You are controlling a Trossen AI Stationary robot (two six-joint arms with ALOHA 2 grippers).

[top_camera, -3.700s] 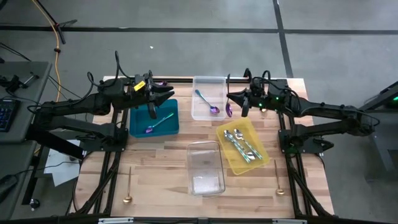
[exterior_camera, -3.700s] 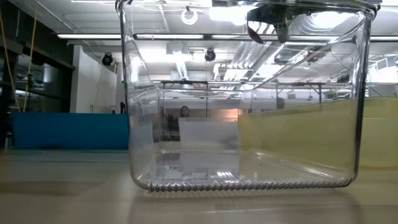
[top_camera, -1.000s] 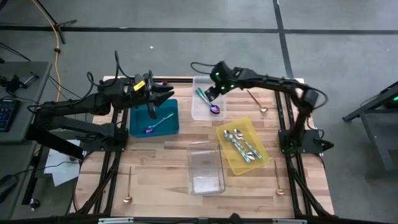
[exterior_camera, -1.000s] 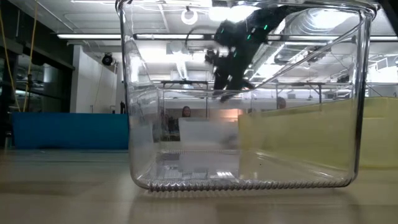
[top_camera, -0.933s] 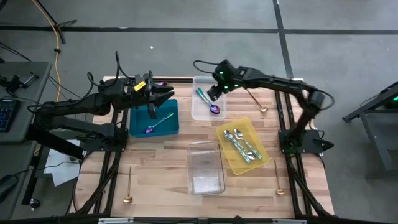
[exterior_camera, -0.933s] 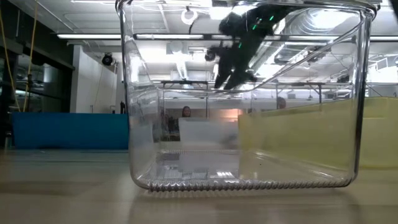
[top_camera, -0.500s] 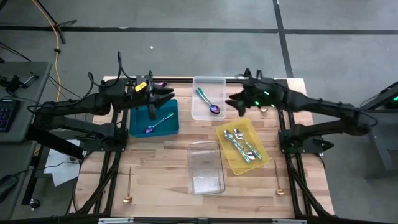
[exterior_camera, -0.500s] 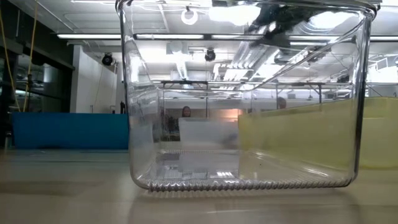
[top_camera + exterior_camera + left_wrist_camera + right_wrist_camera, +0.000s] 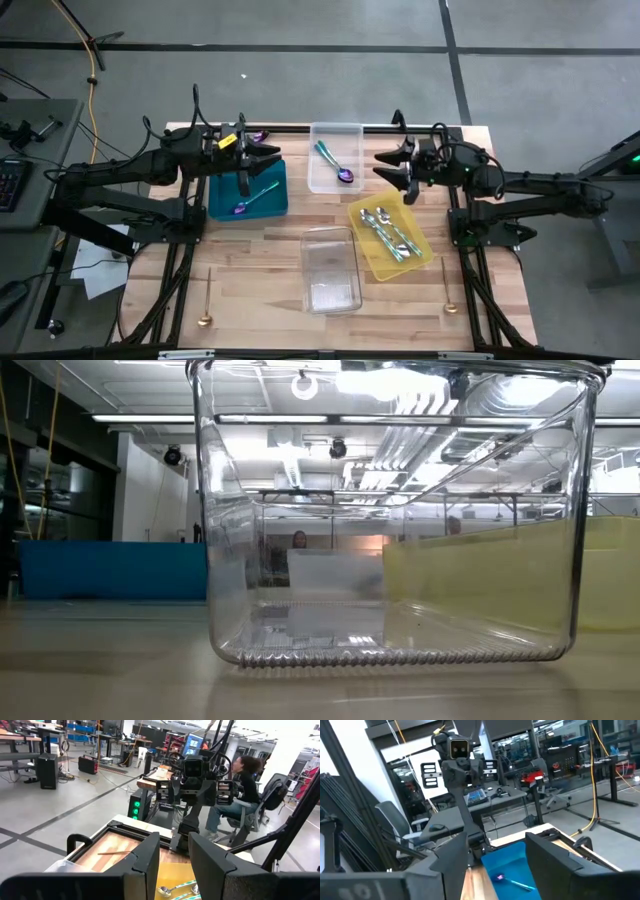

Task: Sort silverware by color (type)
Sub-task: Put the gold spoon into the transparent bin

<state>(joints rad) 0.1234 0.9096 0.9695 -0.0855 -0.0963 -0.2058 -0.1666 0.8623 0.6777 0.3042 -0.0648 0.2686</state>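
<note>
Some of the silverware lies in trays. Two teal-handled spoons with purple bowls are in the far clear tray (image 9: 336,130). A purple-blue spoon (image 9: 255,198) is in the teal tray (image 9: 222,203). Several silver spoons (image 9: 388,232) are in the yellow tray (image 9: 362,213). My left gripper (image 9: 274,158) hovers open over the teal tray's far right corner, with nothing between its fingers (image 9: 150,855). My right gripper (image 9: 378,165) hovers open between the far clear tray and the yellow tray, pointing left and holding nothing (image 9: 495,855).
An empty clear tray (image 9: 331,268) stands near the front middle and fills the low view (image 9: 390,510). Two gold spoons lie on the bare wood at the front left (image 9: 204,300) and front right (image 9: 447,290). A person (image 9: 242,795) sits beyond the table's right side.
My right arm has swung back from above the far clear tray toward the table's right edge. Its gripper now hangs level, between that tray and the yellow tray. A second spoon now lies in the far clear tray; the other silverware and the trays have stayed where they were.
</note>
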